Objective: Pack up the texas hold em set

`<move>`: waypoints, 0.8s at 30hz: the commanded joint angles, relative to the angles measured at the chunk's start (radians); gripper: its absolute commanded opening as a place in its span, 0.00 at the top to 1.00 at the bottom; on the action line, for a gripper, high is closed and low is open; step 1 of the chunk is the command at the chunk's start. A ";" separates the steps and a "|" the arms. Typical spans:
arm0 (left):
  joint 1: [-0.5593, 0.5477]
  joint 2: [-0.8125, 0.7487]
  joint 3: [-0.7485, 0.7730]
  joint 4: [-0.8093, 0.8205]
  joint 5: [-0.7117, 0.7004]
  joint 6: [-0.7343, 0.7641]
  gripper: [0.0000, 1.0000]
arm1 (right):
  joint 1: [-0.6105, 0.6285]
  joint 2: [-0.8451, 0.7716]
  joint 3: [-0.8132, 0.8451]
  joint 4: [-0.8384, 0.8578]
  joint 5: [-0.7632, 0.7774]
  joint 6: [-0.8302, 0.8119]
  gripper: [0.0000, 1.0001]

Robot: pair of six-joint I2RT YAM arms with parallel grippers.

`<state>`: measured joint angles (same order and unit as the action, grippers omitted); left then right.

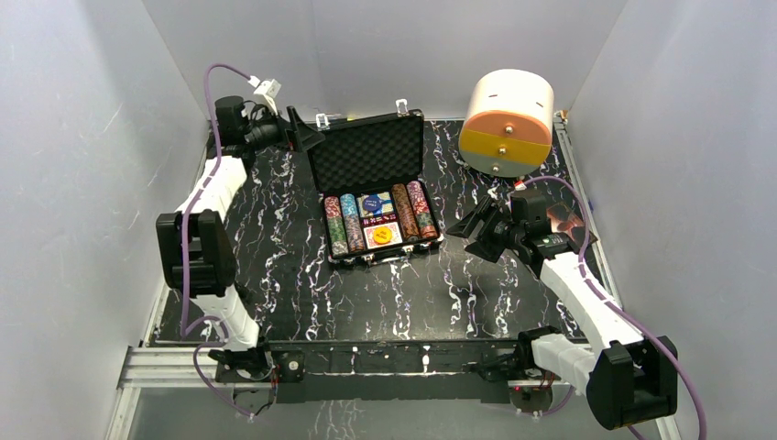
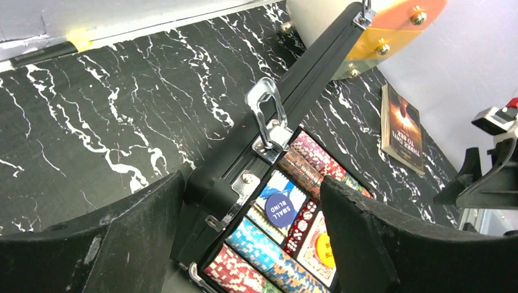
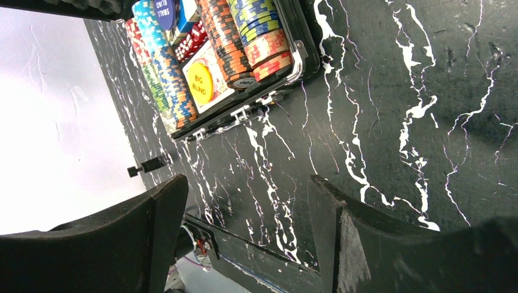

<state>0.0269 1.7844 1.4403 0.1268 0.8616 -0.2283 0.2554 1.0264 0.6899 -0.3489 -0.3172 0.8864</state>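
Both grippers open, left gripper point(image 2: 247, 235) straddling briefcase point(image 2: 214, 189) corner, book point(image 2: 403, 128) legible only there.

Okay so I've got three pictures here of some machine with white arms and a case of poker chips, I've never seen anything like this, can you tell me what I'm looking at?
These are two robot arms bolted to a black marbled table. The wide picture looks down from above; the other two come from cameras on each wrist, with that arm's own black fingers in the foreground. The left gripper sits at the raised lid of the open poker case, jaws apart, lid corner between them. The right gripper hovers beside the case, open and empty. Inside lie rows of chips, red dice and a yellow disc. A white-and-orange drum box and a book lie nearby.
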 commanded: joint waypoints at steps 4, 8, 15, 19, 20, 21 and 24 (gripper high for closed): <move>-0.001 0.007 0.062 -0.022 0.124 0.158 0.26 | -0.004 -0.026 0.023 0.006 -0.024 -0.018 0.20; -0.002 0.005 0.071 -0.036 0.093 0.199 0.39 | -0.004 -0.028 0.025 -0.004 -0.019 -0.022 0.20; -0.021 -0.068 -0.027 -0.047 0.068 0.276 0.51 | -0.005 -0.019 0.036 0.001 -0.019 -0.022 0.20; -0.039 -0.123 -0.089 -0.053 0.029 0.291 0.54 | -0.004 -0.012 0.045 0.001 -0.017 -0.028 0.20; -0.045 -0.138 -0.104 -0.056 0.021 0.290 0.54 | -0.004 -0.010 0.047 0.001 -0.017 -0.030 0.20; -0.048 -0.152 -0.119 -0.057 0.012 0.290 0.55 | -0.004 -0.009 0.049 0.004 -0.017 -0.029 0.20; -0.057 -0.199 -0.168 -0.062 -0.030 0.287 0.59 | -0.004 -0.009 0.049 0.012 -0.019 -0.023 0.20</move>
<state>-0.0074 1.6897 1.3228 0.0891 0.8482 0.0509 0.2554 1.0206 0.6918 -0.3569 -0.3214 0.8776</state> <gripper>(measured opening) 0.455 0.799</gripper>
